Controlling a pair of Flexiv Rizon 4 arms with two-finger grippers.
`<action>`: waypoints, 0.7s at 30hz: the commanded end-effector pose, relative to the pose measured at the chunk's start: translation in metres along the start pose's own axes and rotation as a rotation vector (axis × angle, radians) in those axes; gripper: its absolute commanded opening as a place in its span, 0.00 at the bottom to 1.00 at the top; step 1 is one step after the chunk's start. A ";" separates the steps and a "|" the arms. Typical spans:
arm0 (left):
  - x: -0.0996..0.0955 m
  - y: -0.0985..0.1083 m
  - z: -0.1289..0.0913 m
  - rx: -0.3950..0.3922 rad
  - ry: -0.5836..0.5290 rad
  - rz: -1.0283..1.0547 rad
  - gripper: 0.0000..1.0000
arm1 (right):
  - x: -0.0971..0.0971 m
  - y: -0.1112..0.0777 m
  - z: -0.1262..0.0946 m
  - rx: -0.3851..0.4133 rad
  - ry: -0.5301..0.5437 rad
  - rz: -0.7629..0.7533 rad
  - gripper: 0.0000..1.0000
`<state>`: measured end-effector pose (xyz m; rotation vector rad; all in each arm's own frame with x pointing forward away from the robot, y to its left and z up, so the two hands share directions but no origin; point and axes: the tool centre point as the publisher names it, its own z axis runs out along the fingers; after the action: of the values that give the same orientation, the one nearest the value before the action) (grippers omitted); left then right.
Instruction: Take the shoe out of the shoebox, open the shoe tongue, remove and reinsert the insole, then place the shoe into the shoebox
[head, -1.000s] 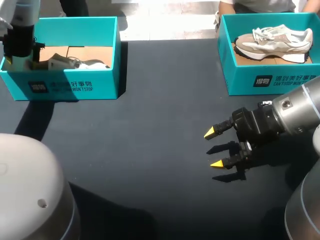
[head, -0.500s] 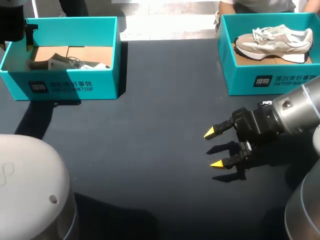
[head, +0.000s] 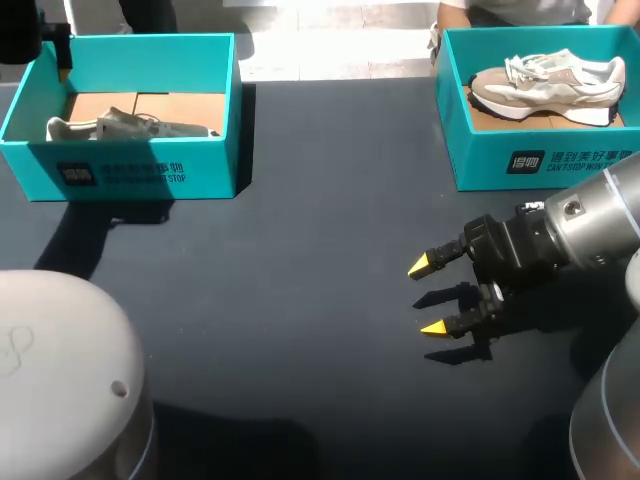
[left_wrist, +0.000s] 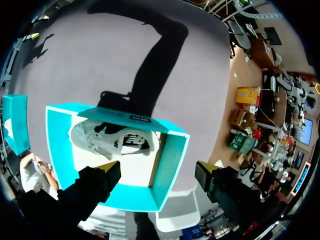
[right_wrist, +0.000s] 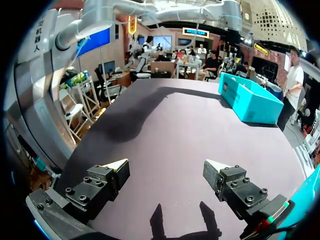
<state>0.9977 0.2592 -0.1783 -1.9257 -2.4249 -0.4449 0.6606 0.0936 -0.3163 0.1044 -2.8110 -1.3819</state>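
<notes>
One shoe (head: 120, 128) lies lengthwise (toe unclear) in the left shoebox (head: 200, 172).

Robot lab, bench-test cell. Grounds: one broad, matte, dark desk (head: 300, 260) laid out as a work station. Teal shoebox (head: 140, 178) at the desk's far left, matching shoebox (head: 520, 165) at its far right, both open-topped. Duplicate props: grey sneaker (head: 120, 128) in the first, pale sneaker (head: 550, 80) in the second. My right arm (head: 590, 225), in a grey industrial casing, sits over the desk's right edge.
</notes>
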 end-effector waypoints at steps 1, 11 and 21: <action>0.003 -0.005 -0.001 -0.017 -0.004 0.000 1.00 | 0.000 0.001 0.002 0.005 -0.002 0.001 1.00; 0.003 -0.005 -0.001 -0.017 -0.004 0.000 1.00 | -0.050 0.036 -0.019 0.127 -0.220 0.308 1.00; 0.003 -0.005 -0.001 -0.017 -0.004 0.000 1.00 | -0.091 0.056 -0.056 0.208 -0.449 0.636 1.00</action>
<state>0.9927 0.2602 -0.1781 -1.9344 -2.4311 -0.4592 0.7489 0.0884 -0.2444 -0.6614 -2.8900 -1.2955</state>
